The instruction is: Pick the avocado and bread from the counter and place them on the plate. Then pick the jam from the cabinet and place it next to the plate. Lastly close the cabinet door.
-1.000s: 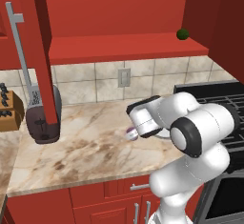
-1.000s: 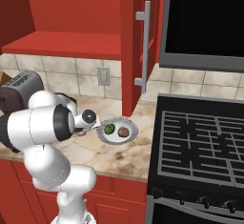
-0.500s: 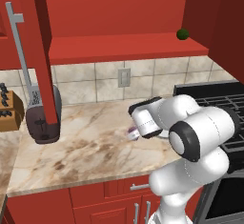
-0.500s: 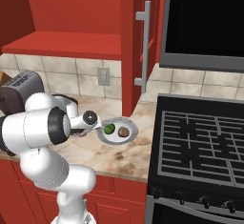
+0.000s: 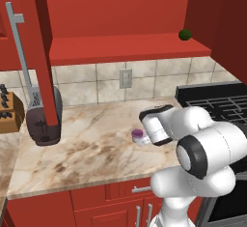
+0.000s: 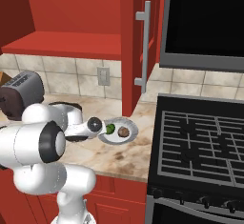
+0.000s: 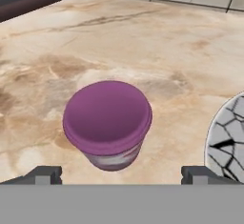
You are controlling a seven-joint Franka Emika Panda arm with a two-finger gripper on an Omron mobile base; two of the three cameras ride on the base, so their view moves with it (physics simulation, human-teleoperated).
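Jam (image 7: pixel 107 123) stands upright on the counter (image 5: pixel 91 148), just beside the plate (image 6: pixel 131 131) and between the spread fingertips (image 7: pixel 44 175) of the gripper (image 7: pixel 121 174); the jaws are released and clear of the jar. Avocado (image 6: pixel 110 128) and bread (image 6: pixel 123 132) lie side by side on the plate. Cabinet (image 5: pixel 120 52) door (image 5: pixel 41 52) hangs open above the toaster (image 5: pixel 42 120).

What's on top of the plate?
On the plate sit the green avocado and the brown bread, side by side. The plate's left edge is covered by the robot's hand, so that part can't be seen.
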